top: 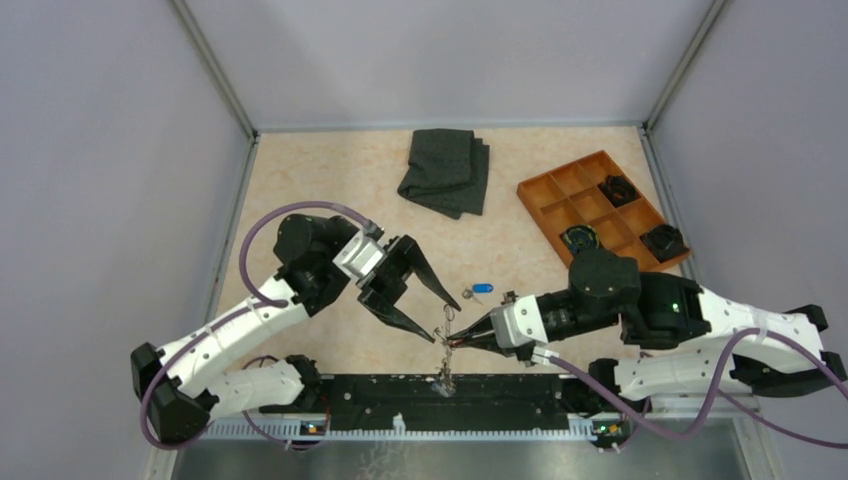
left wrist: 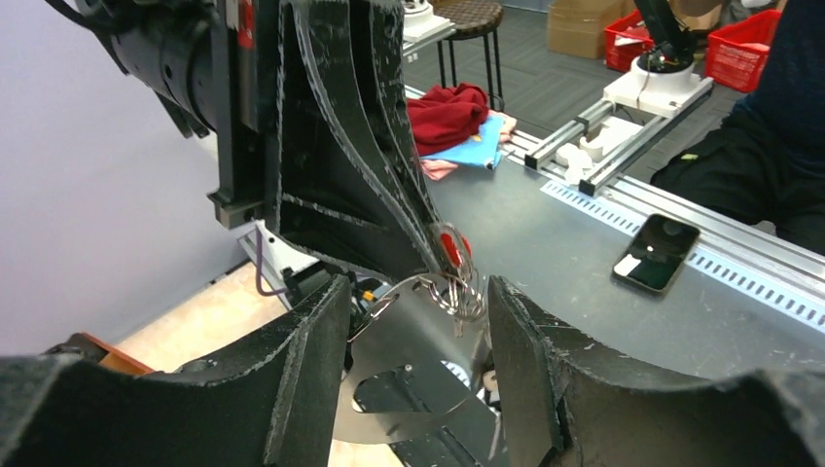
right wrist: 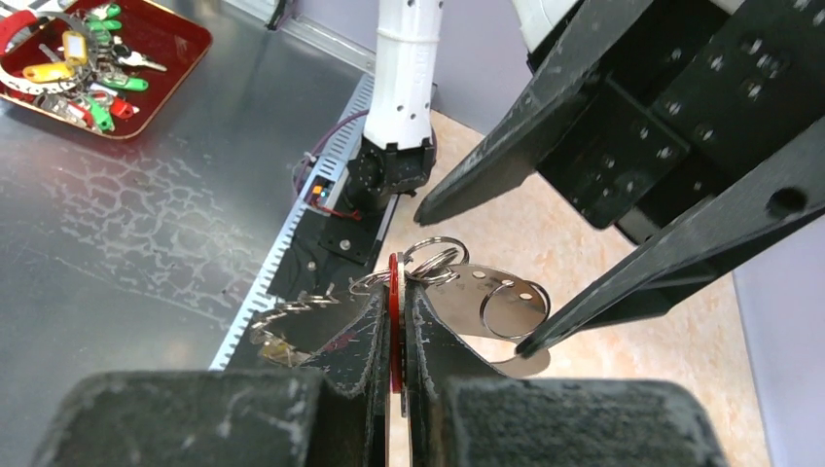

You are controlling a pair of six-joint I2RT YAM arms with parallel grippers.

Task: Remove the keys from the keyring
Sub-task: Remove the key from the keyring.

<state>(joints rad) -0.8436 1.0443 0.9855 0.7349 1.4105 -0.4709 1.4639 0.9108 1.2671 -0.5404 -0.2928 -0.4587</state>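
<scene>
My right gripper (right wrist: 396, 292) is shut on a red-headed key (right wrist: 394, 321), which stands edge-on between its pads. That key hangs on the keyring (right wrist: 486, 292), a pale grey metal band with split rings (right wrist: 435, 258) at its end. The bunch is held above the table's near edge (top: 447, 345). My left gripper (top: 445, 317) is open and straddles the band (left wrist: 409, 350), one finger (left wrist: 292, 389) on each side; the lower fingertip (right wrist: 530, 342) touches the band's edge. A blue-headed key (top: 482, 289) lies loose on the table just behind the grippers.
A folded dark cloth (top: 445, 170) lies at the back centre. An orange compartment tray (top: 552, 195) with black clumps stands at the back right. A black rail (top: 380, 400) runs along the near edge. Off the table sit a red tray of keys (right wrist: 185, 39) and a phone (left wrist: 657, 253).
</scene>
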